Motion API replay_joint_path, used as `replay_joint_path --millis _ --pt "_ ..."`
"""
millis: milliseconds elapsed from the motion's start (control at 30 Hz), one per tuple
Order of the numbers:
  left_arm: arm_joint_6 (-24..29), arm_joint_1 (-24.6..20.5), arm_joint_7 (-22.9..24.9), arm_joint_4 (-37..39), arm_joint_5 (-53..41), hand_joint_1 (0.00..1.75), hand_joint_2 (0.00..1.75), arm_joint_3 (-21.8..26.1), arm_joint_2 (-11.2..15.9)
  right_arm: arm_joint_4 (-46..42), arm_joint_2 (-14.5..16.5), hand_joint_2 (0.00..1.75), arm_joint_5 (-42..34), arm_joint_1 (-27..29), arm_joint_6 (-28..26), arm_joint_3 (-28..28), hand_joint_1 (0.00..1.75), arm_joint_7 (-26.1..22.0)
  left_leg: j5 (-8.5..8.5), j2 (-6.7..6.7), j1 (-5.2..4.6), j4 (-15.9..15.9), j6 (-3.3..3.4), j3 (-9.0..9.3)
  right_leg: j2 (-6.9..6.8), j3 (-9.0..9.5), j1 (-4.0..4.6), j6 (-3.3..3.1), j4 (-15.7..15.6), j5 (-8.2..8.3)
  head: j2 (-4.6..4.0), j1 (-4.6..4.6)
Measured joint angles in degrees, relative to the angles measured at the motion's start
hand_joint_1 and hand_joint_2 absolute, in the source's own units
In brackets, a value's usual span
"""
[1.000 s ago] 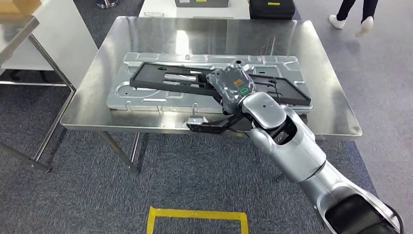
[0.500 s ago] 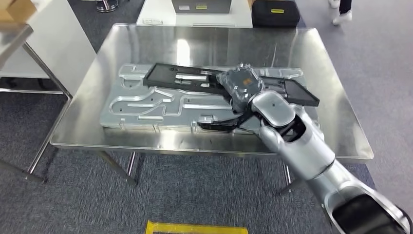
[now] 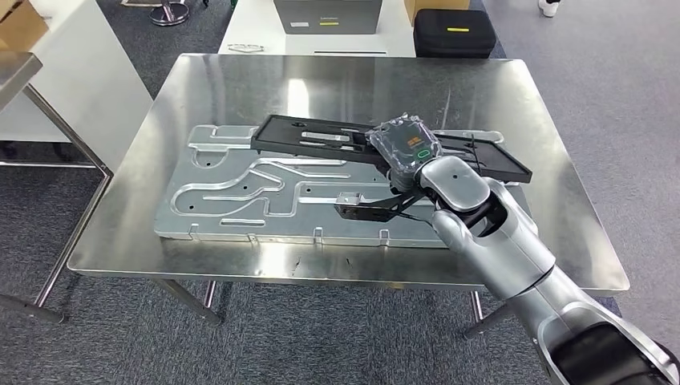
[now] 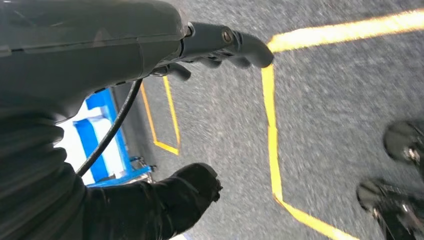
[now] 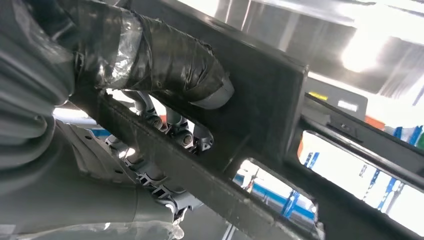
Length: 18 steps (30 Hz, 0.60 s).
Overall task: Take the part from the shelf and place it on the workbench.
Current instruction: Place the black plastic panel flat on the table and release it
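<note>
Your right hand [image 3: 405,148] is clamped on the black frame part [image 3: 337,138]. In the right wrist view the thick taped thumb [image 5: 175,62] lies across one face of a bar of the part [image 5: 260,100] while the darker fingers [image 5: 172,127] hook through an opening from the other side, so the grip is firm. From the head view, the hand sits under its clear-wrapped grey cover, over the right half of the part.

Take the workbench [image 3: 240,88] as your landmark. The part hangs above its middle, long side running across the bench, tilted slightly so the right end reaches toward the bench's right edge. Whether it touches anything beneath it you cannot tell from these pictures. Directly under it lies a large silver metal panel [image 3: 240,188] with pressed grooves, flat on the bench top and filling most of its near half.

Beyond the far edge of the workbench you see a black case [image 3: 454,32] with a yellow label, and beside it a grey box [image 3: 327,14].

Your left hand [image 4: 200,45] hangs over grey floor with yellow tape lines [image 4: 272,125], fingers open and nearly straight and holding nothing.
</note>
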Motion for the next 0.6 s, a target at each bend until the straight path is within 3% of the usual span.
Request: replay_joint_path --millis 133,600 --pt "0.00 -0.10 -0.01 -0.03 0.00 0.00 1.75 0.00 -0.01 0.59 -0.22 1.75 -0.05 0.20 -0.04 -0.01 1.75 -0.01 -0.12 -0.20 -0.22 -0.14 0.07 -0.02 -0.35 0.15 -0.08 -0.29 -0.24 -0.01 -0.01 0.01" --pt "0.00 -0.22 -0.14 -0.05 -0.01 0.00 1.75 0.00 -0.01 1.51 -0.29 1.75 -0.08 0.27 -0.10 -0.01 1.75 -0.06 -0.11 -0.23 -0.36 -0.07 0.71 0.02 -0.46 0.45 -0.17 0.74 -0.87 0.02 0.00 0.01"
